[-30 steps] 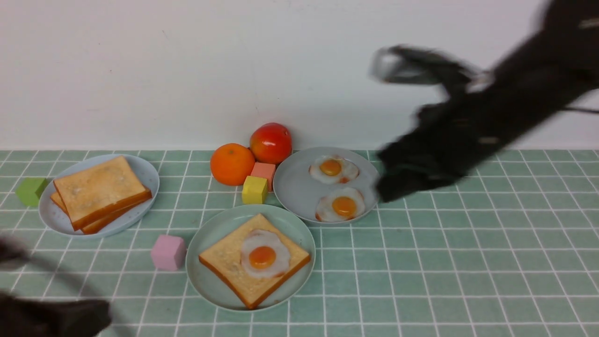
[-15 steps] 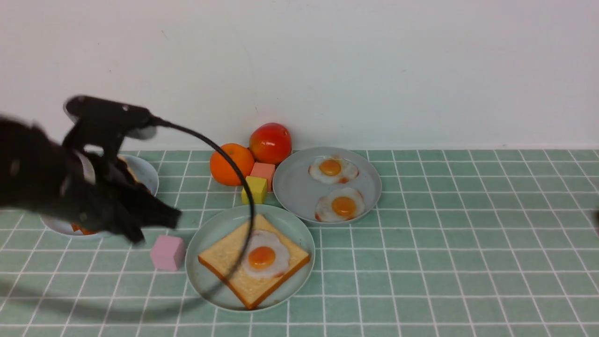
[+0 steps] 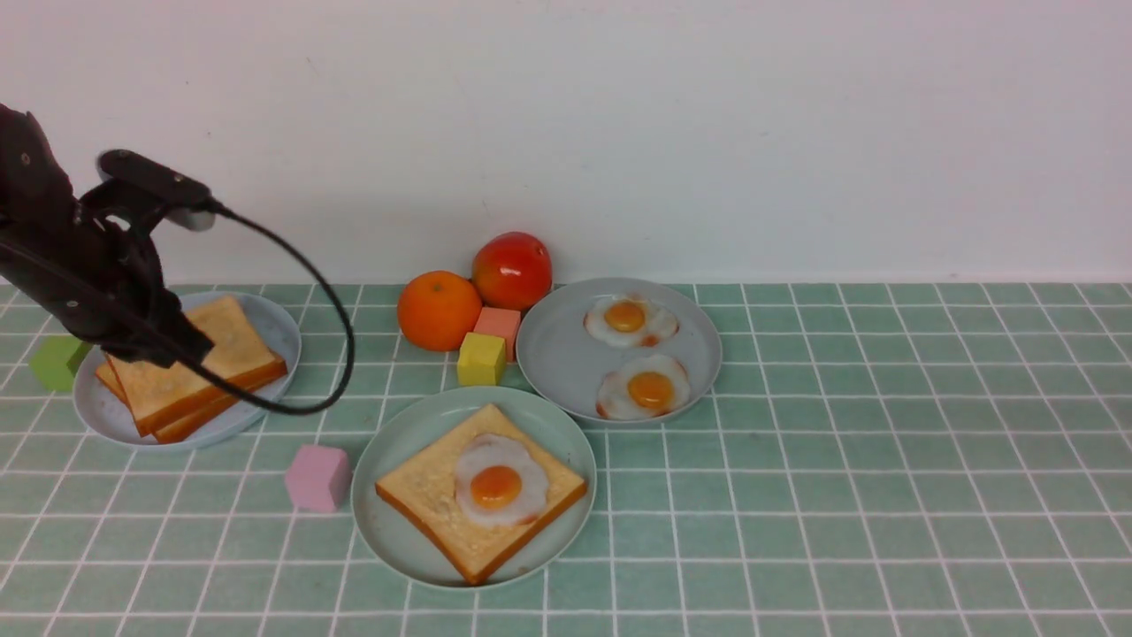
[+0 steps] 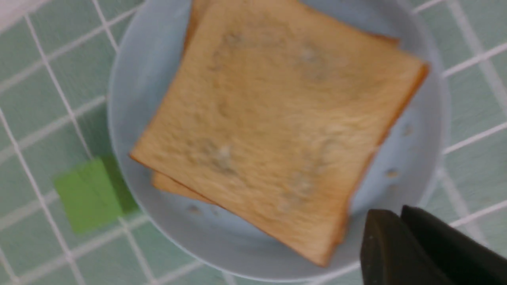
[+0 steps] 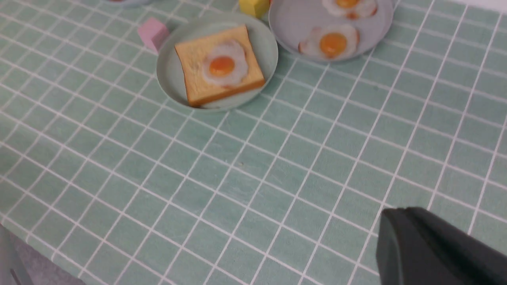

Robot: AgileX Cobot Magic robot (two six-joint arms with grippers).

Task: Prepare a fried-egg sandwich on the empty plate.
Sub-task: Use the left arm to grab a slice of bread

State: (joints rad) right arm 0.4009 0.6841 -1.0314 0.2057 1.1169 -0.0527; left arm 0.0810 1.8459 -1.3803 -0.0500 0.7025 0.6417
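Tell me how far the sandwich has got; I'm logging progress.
Done: a bottom toast slice with a fried egg on it sits on the mint-green plate. In hand: the left gripper hovers over the spare toast stack, nothing gripped yet. Left: lay a slice over the egg.

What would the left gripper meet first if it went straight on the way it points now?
Most likely the top toast slice of the stack on the pale blue plate. The left gripper points down at it, and nothing shows between them. How far above the slice it hangs is unclear.
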